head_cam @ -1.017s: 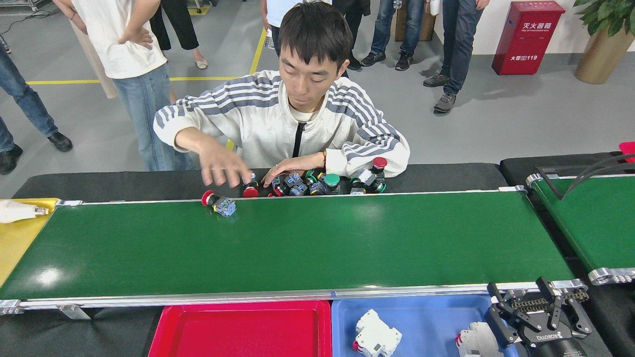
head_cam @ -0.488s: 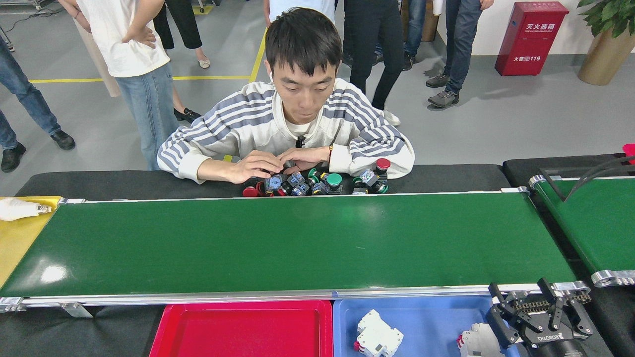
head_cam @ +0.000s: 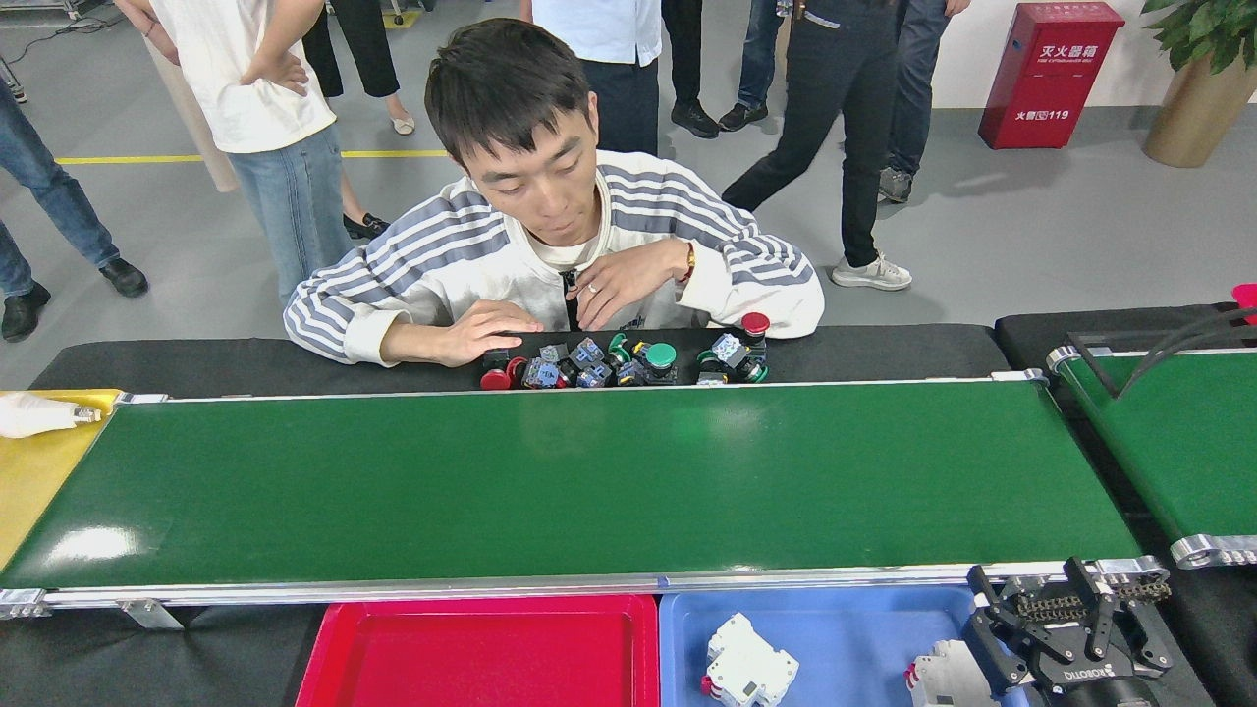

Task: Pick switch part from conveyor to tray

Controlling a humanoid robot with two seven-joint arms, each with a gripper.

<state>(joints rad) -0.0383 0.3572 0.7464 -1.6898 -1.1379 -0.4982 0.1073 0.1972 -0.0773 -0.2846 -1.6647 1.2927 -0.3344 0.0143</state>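
The conveyor [head_cam: 589,481] runs across the head view, its dark-green belt bare. Switch parts [head_cam: 628,361] with red and green button heads lie in a pile on the black ledge just behind its far edge. A person's hand [head_cam: 481,329] rests at the left end of that pile. A red tray [head_cam: 481,653] and a blue tray [head_cam: 854,628] sit below the near frame. My right gripper [head_cam: 1065,614] stands open and holds nothing, at the blue tray's right end by the conveyor's near right corner. My left gripper is out of view.
Two white breaker-like blocks [head_cam: 748,673] [head_cam: 943,678] lie in the blue tray. A smaller green belt [head_cam: 1178,432] stands at the right. A yellow surface [head_cam: 39,471] with a white object [head_cam: 34,414] lies at the left. People stand behind the seated person.
A red-headed switch part that lay at the belt's far edge a second ago is gone from the belt. The person has leaned left and lifted one hand. My right gripper has barely moved.
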